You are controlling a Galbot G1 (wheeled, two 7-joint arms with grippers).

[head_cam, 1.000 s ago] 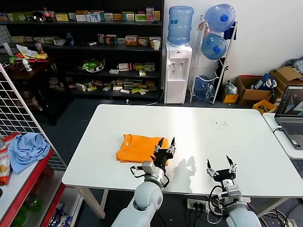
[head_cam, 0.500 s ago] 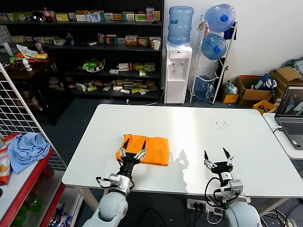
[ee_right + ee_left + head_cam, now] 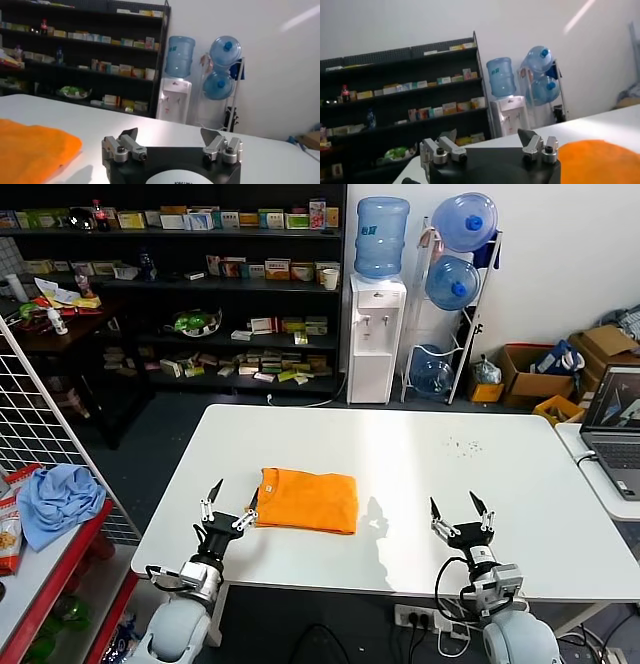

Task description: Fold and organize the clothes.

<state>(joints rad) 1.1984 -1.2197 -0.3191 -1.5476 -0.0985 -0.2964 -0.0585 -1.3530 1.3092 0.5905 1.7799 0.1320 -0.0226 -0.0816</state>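
The orange T-shirt [image 3: 305, 500] lies folded into a flat rectangle on the white table [image 3: 470, 484], left of its middle. No lettering shows. My left gripper [image 3: 232, 495] is open and empty, just off the shirt's left edge near the table's front left corner. In the left wrist view the left gripper [image 3: 486, 136] points past the shirt [image 3: 602, 161]. My right gripper [image 3: 459, 511] is open and empty above the table's front right part, well apart from the shirt. In the right wrist view the right gripper [image 3: 170, 133] has the shirt [image 3: 30, 149] off to one side.
A light blue cloth [image 3: 58, 497] lies on a red rack at the left. A laptop [image 3: 612, 424] stands on a side table at the right. A water dispenser [image 3: 375, 334], bottles and dark shelves [image 3: 200, 294] stand behind the table.
My left gripper has drawn back from over the shirt to the left and toward the table's front corner. The shirt now lies uncovered. The right gripper has barely shifted.
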